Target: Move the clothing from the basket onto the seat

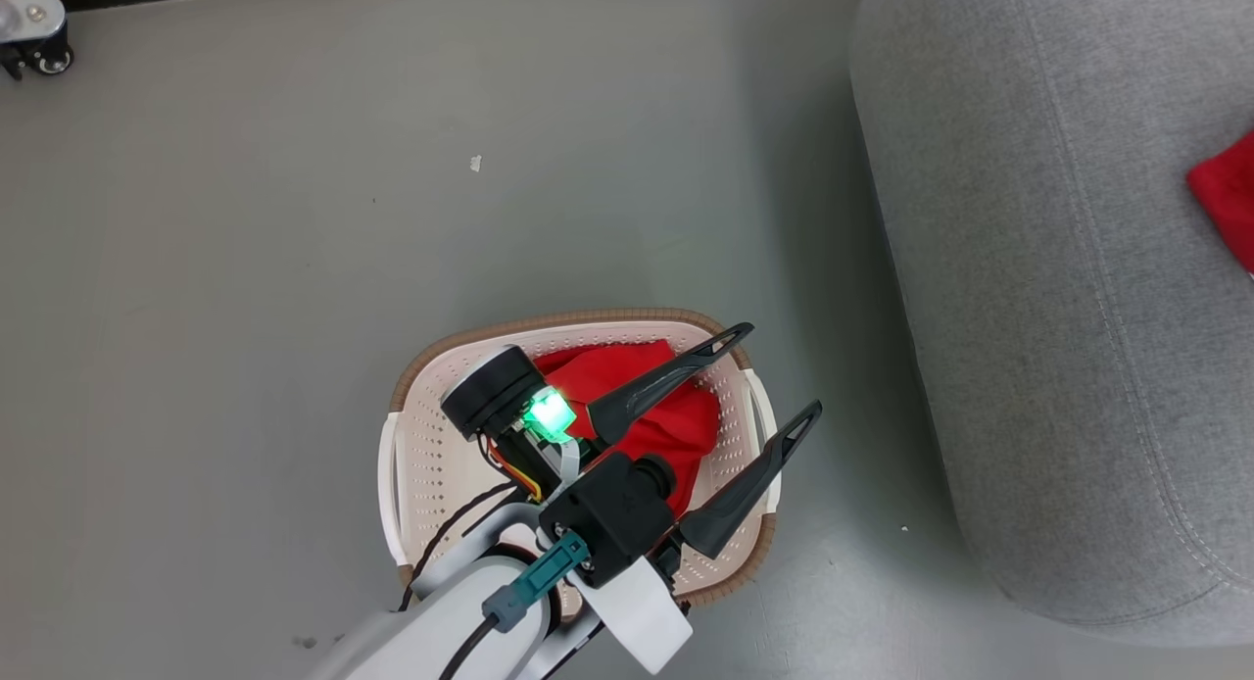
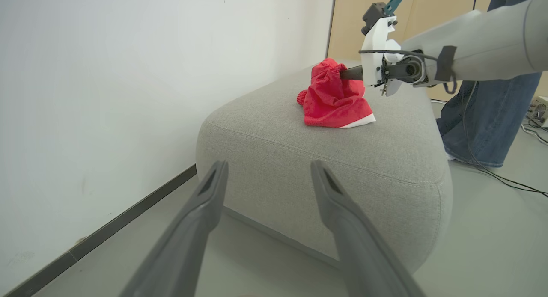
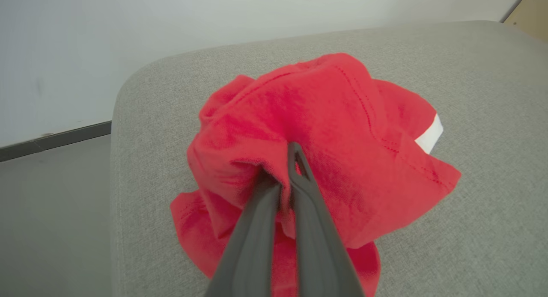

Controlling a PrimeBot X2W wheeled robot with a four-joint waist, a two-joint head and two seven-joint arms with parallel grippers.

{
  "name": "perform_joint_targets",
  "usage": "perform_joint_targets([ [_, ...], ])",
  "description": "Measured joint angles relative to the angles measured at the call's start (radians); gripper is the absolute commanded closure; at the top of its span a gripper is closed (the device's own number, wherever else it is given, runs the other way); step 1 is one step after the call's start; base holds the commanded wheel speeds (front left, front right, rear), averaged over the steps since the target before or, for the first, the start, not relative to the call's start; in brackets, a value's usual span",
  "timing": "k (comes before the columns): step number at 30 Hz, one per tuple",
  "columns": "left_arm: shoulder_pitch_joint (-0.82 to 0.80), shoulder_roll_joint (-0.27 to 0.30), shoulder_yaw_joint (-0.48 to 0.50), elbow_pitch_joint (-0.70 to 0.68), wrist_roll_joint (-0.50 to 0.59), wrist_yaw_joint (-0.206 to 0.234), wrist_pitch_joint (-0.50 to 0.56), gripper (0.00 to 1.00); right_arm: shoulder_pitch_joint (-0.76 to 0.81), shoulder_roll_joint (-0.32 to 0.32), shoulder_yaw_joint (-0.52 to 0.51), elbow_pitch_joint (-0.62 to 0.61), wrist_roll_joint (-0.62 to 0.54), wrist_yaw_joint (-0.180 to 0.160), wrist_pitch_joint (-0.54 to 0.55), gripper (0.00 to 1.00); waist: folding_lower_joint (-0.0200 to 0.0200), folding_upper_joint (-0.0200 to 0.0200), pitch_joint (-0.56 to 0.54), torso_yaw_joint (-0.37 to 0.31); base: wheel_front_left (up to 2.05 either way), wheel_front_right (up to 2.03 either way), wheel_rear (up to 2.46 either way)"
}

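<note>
One piece of the red clothing lies in the cream basket on the floor. My left gripper hangs over the basket's right side, open and holding nothing; its fingers spread wide in the left wrist view. The grey seat stands to the right of the basket. On its top lies a second red piece of clothing with a white edge, crumpled. My right gripper is shut on a fold of that piece, which rests on the seat. The left wrist view shows the right gripper reaching into the clothing.
A person in blue jeans stands behind the seat's far end, with cables on the floor there. A white wall with a dark baseboard runs along the seat. A caster sits at the far left of the head view.
</note>
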Motion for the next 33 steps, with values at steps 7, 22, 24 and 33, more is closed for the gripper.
perform_joint_targets([
  [7, 0.000, -0.002, 0.003, 0.023, -0.012, -0.008, -0.016, 0.00, 0.009, 0.004, 0.068, -0.011, -0.001, 0.000, -0.011, 0.00, 0.0000, 0.0000, -0.012, -0.018, 0.00, 0.00, 0.00],
  [22, 0.000, 0.000, 0.018, 0.080, -0.045, -0.010, -0.042, 0.00, 0.123, 0.056, 0.202, -0.109, 0.013, 0.000, -0.033, 0.00, 0.0000, 0.0000, -0.056, -0.081, 0.00, 0.00, 0.00],
  [24, 0.000, 0.000, 0.021, 0.088, -0.047, -0.013, -0.045, 0.00, 0.148, 0.058, 0.215, -0.126, 0.021, 0.000, -0.033, 0.00, 0.0000, 0.0000, -0.065, -0.090, 0.00, 0.00, 0.00],
  [33, 0.002, 0.002, 0.069, 0.125, -0.063, -0.006, -0.079, 0.00, 0.225, 0.090, 0.264, -0.236, 0.071, 0.000, -0.036, 0.00, 0.0000, 0.0000, -0.116, -0.121, 0.00, 0.00, 0.00],
])
